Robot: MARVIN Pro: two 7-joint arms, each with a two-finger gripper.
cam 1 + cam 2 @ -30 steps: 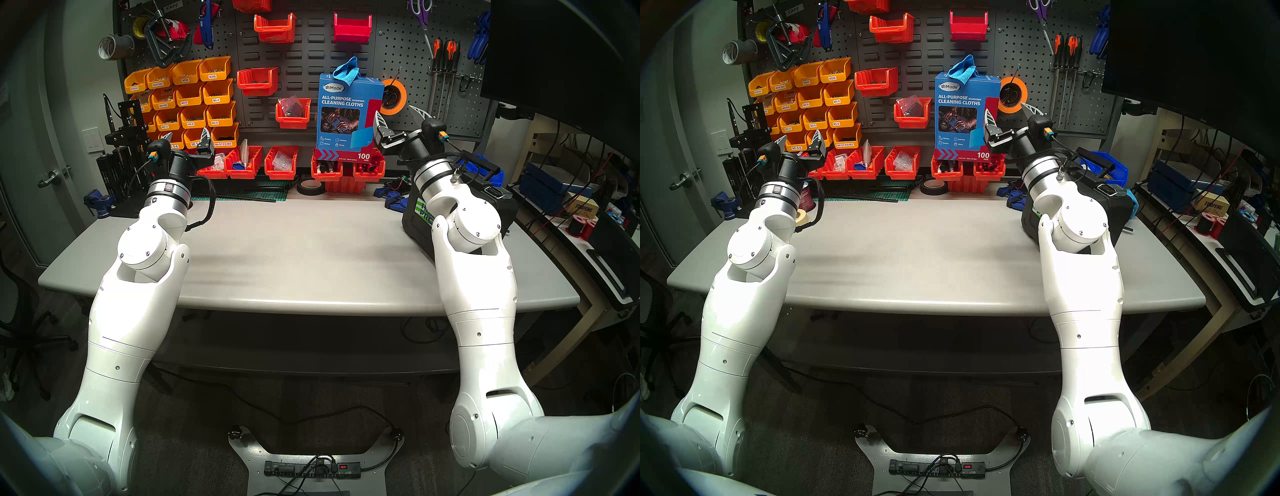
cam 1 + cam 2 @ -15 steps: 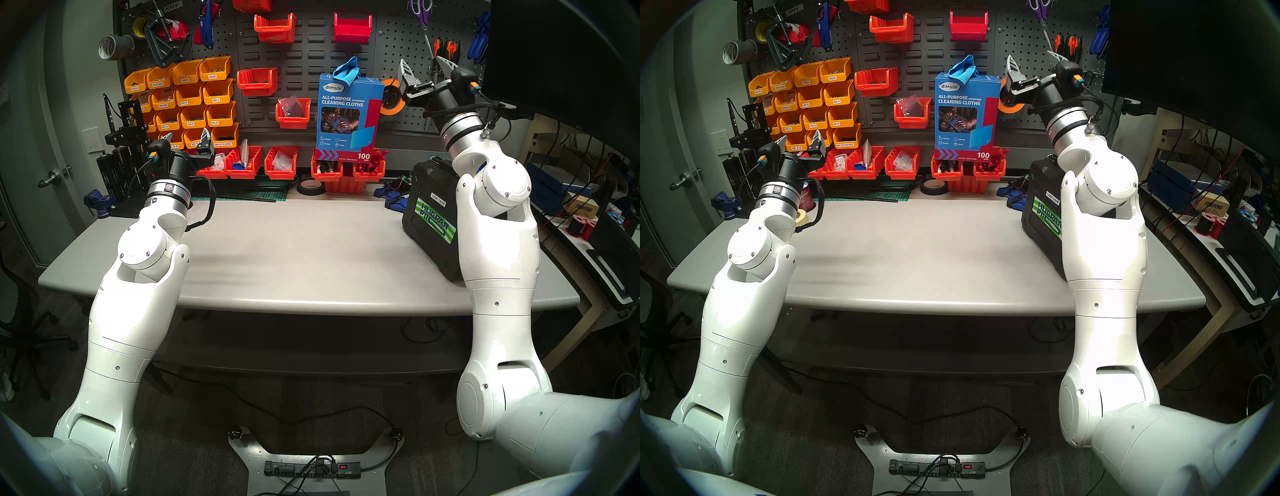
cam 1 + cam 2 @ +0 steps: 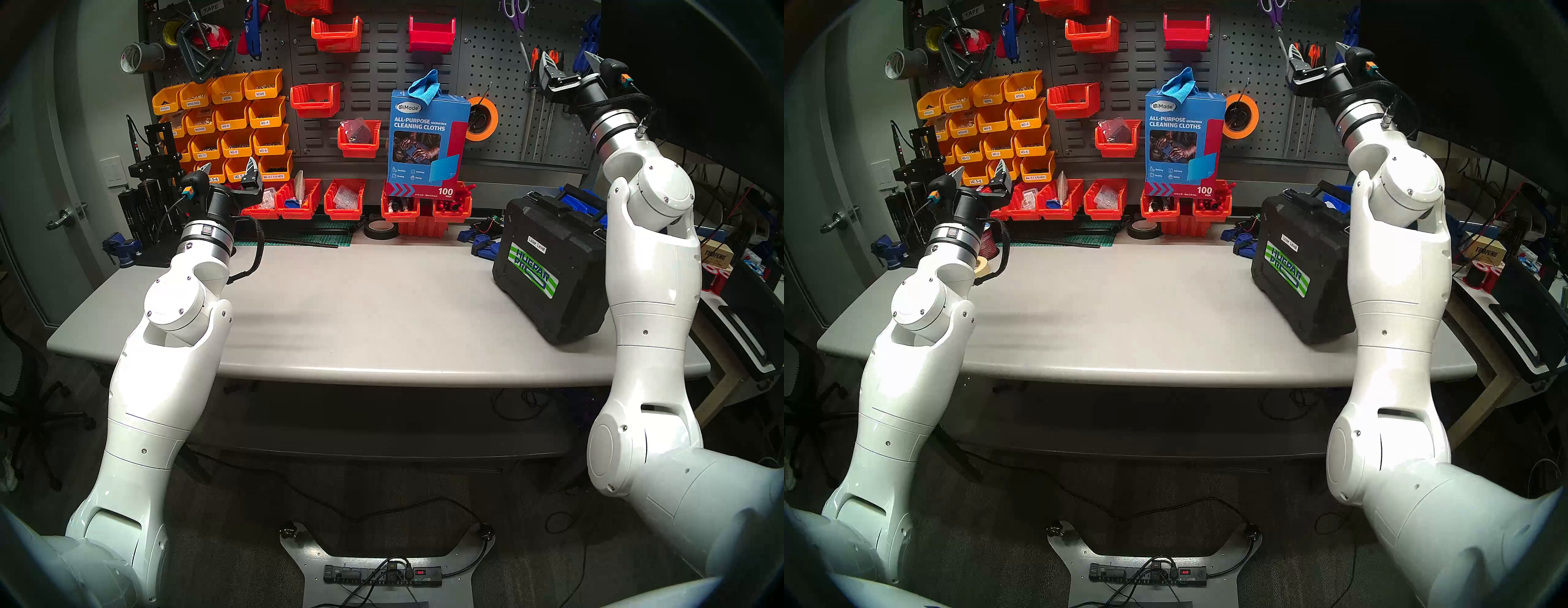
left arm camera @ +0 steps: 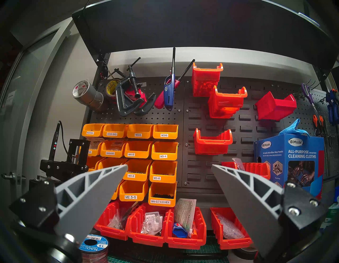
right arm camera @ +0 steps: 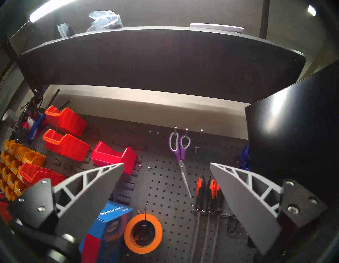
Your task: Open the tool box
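At four o'clock on the grey tabletop (image 3: 360, 297) the black textured hard-plastic tool box (image 3: 551, 271) sits shut and untouched, so the raised right gripper (image 3: 566, 63), jaws spread and empty like the left gripper (image 3: 229, 167), should descend squarely onto its far-edge latches.

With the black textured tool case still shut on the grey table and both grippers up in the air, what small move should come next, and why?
Probably bring the right gripper down toward the top edge of the black textured tool case. It is open, empty and level with the pegboard screwdrivers, well above the case. The left gripper, also open, sits across the grey table, much farther from the case.
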